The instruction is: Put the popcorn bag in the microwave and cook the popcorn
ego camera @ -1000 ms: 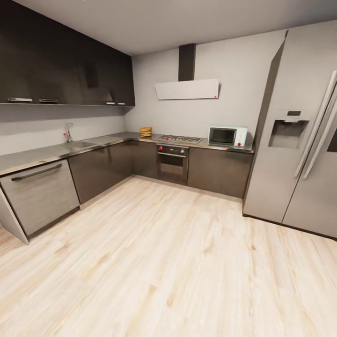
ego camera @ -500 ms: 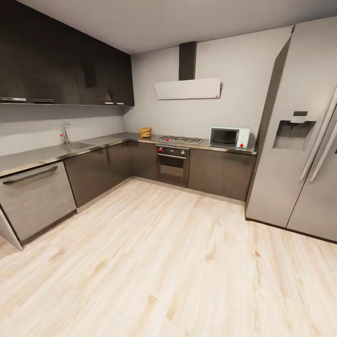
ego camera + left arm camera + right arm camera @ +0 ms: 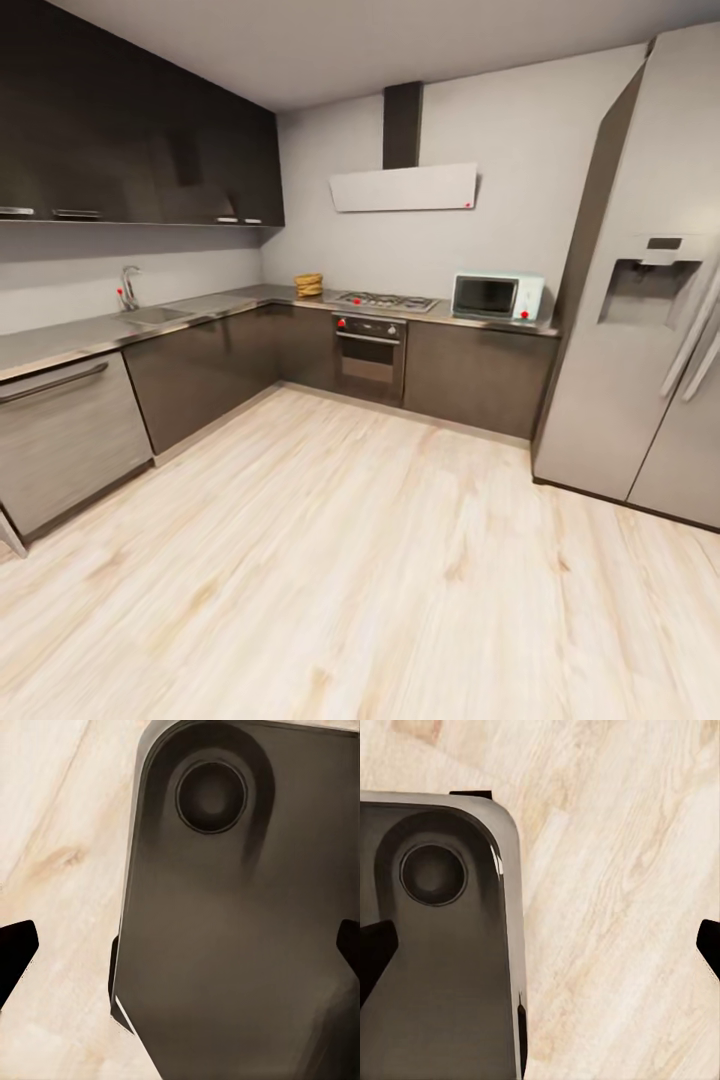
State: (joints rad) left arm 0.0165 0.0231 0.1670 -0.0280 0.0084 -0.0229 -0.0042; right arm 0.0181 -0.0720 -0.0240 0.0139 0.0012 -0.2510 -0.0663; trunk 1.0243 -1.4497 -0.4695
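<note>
Far across the room, the mustard-tan popcorn bag (image 3: 309,284) sits on the grey steel countertop (image 3: 215,300), in the back corner left of the gas hob (image 3: 386,299). At the countertop's right end stands the pale mint microwave (image 3: 497,297), its dark door closed. The popcorn is too small to make out. My left gripper (image 3: 180,949) is open, its dark fingertips (image 3: 15,951) wide apart over my own dark base. My right gripper (image 3: 540,949) is also open, above the base and the wood floor. Neither holds anything.
A tall steel fridge (image 3: 640,300) stands right of the microwave. A built-in oven (image 3: 370,350) sits under the hob. Sink and faucet (image 3: 127,287) are on the left run, with a dishwasher front (image 3: 60,440) near me. Pale wood floor (image 3: 380,560) stretches ahead to the cabinets.
The whole head view has shifted: the microwave and fridge have slid right and look slightly nearer, so the camera has moved. Nothing in the kitchen itself has moved.
</note>
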